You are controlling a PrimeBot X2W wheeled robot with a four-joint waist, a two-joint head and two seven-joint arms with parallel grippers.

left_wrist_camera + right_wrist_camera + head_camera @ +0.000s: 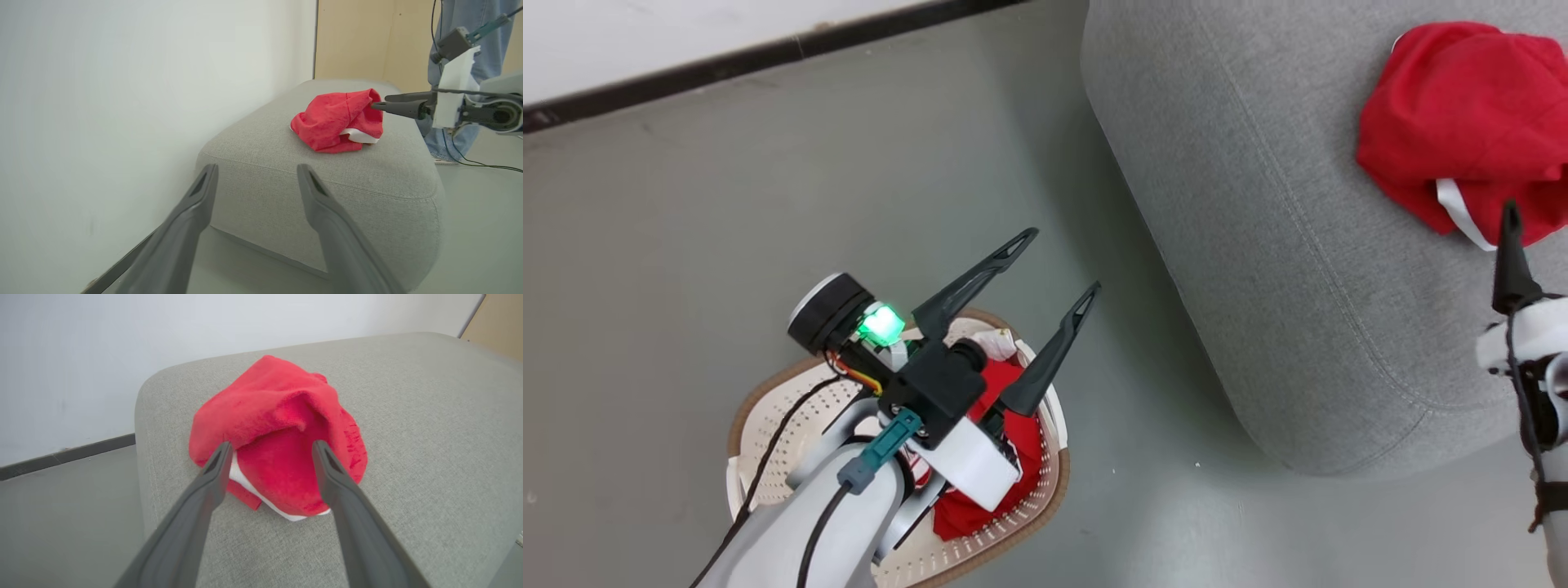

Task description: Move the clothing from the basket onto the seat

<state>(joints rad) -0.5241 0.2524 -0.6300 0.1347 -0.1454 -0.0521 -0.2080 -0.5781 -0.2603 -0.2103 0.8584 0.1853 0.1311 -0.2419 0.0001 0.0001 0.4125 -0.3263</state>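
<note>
One crumpled bright red garment (1462,114) with white trim is lying bunched on top of the light grey seat (1258,245), while the other red garment (1025,445) is sitting heaped inside the cream perforated basket (784,408) with the brown rim, near the seat's rounded end.

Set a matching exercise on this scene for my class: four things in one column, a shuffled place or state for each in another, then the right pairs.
Column A
1. left end effector
2. right end effector
3. basket
4. sofa

Column B
a. on the floor, holding a red garment
b. open, by the crumpled garment
c. open, raised by the basket
d. light grey, bearing the crumpled garment

Pairs: 1-c, 2-b, 3-a, 4-d
</note>
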